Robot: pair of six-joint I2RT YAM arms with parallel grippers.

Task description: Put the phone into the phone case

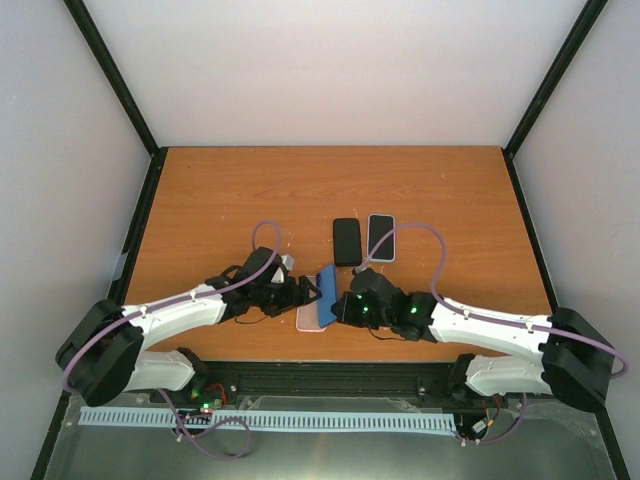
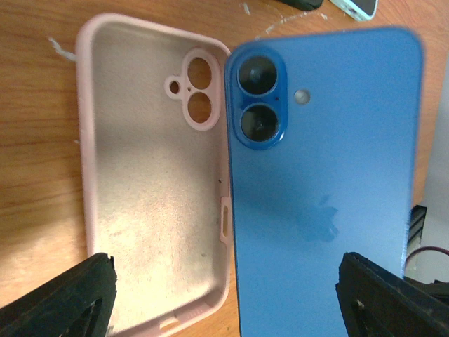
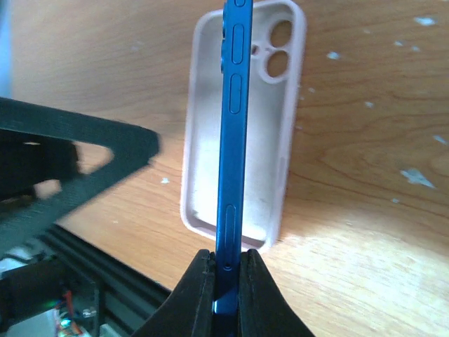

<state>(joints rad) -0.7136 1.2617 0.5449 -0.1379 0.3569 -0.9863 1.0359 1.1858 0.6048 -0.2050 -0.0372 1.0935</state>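
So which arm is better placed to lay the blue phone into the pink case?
Right. Its tool is shut on the blue phone, held on edge beside the open pink case; the left tool is open and holds nothing.

Upper desk (image 1: 300,185) open, free passage. Black phone (image 1: 347,241), light-edged phone (image 1: 381,238) lie mid-frame. Lower centre crowded: blue phone (image 1: 326,294) on edge beside pink case (image 1: 309,320), left arm (image 1: 180,312), right arm (image 1: 490,328) flanking.

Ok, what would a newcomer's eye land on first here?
The blue iPhone, held on edge at the near middle of the table, its bottom end pinched in the right gripper. Beside it the empty pink phone case lies open side up, the left gripper open facing both. Farther back lie a black phone and a white-edged phone.
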